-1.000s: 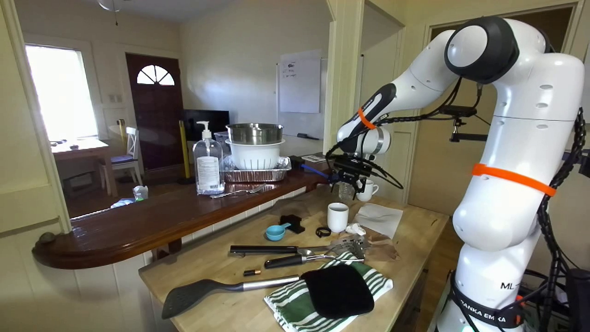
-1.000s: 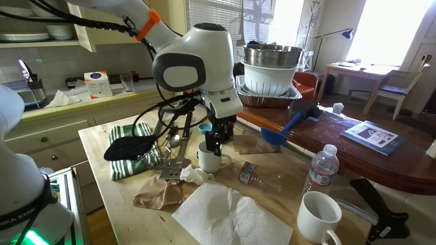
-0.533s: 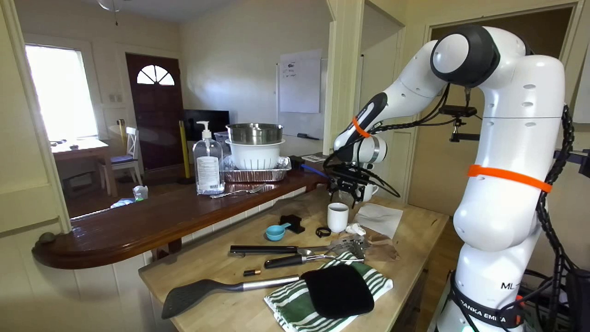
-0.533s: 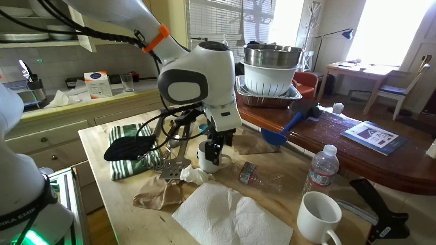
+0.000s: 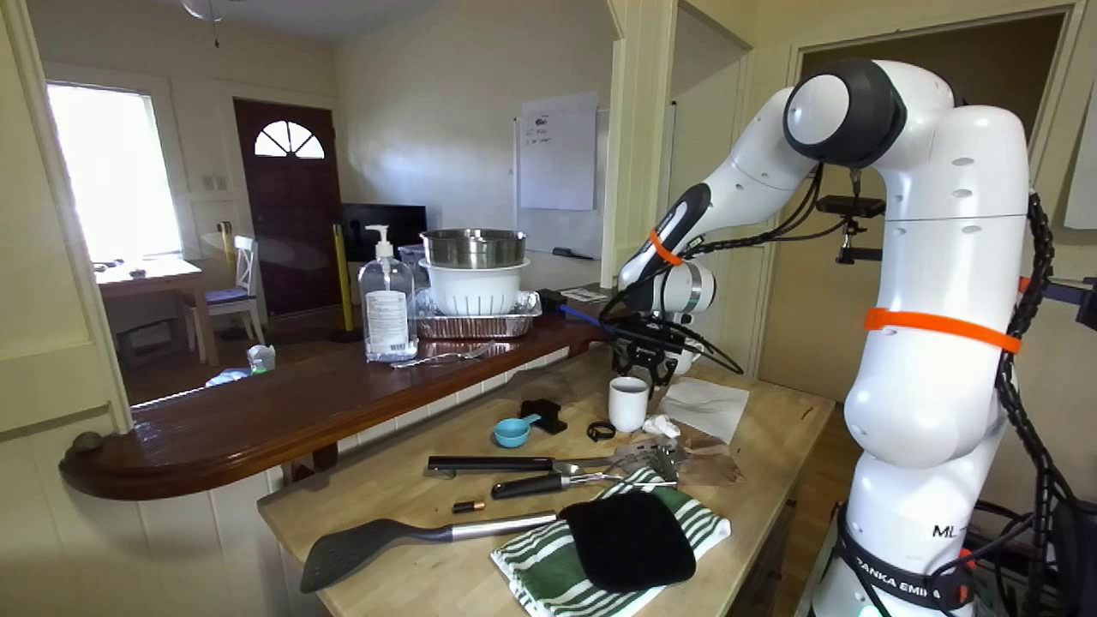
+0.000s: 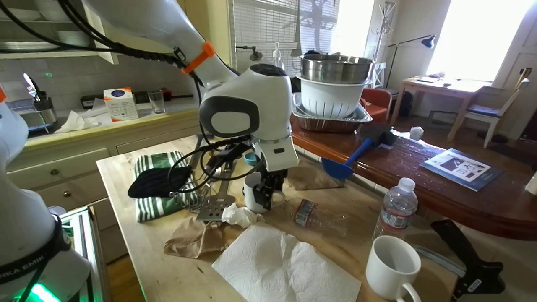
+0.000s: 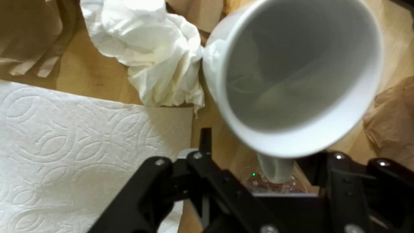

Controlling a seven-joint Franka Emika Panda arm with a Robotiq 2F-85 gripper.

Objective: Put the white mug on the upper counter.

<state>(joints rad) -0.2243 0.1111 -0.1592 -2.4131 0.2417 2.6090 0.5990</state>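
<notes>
The white mug (image 6: 253, 193) stands upright on the tan worktop, and it also shows in an exterior view (image 5: 628, 406). In the wrist view the mug (image 7: 297, 74) shows from above, empty, with its handle (image 7: 276, 168) pointing to the gripper. My gripper (image 7: 257, 154) is open, low beside the mug on its handle side. The handle lies between the fingers in that view; the right fingertip is partly hidden behind the rim. The gripper also shows in both exterior views (image 5: 639, 375) (image 6: 264, 201). The upper counter (image 5: 257, 411) is the raised dark reddish-brown bar top.
A near-identical mug (image 6: 384, 268) stands farther along the worktop. A clear bottle (image 6: 325, 220) lies near the handle, and another bottle (image 6: 394, 209) stands upright. A crumpled tissue (image 6: 239, 214) touches the mug side. A foil tray with bowls (image 6: 333, 98) and a blue ladle (image 6: 340, 167) are on the counter.
My gripper has moved down beside the mug, on its handle side. The arm has lowered with it. The mug has not moved.
</notes>
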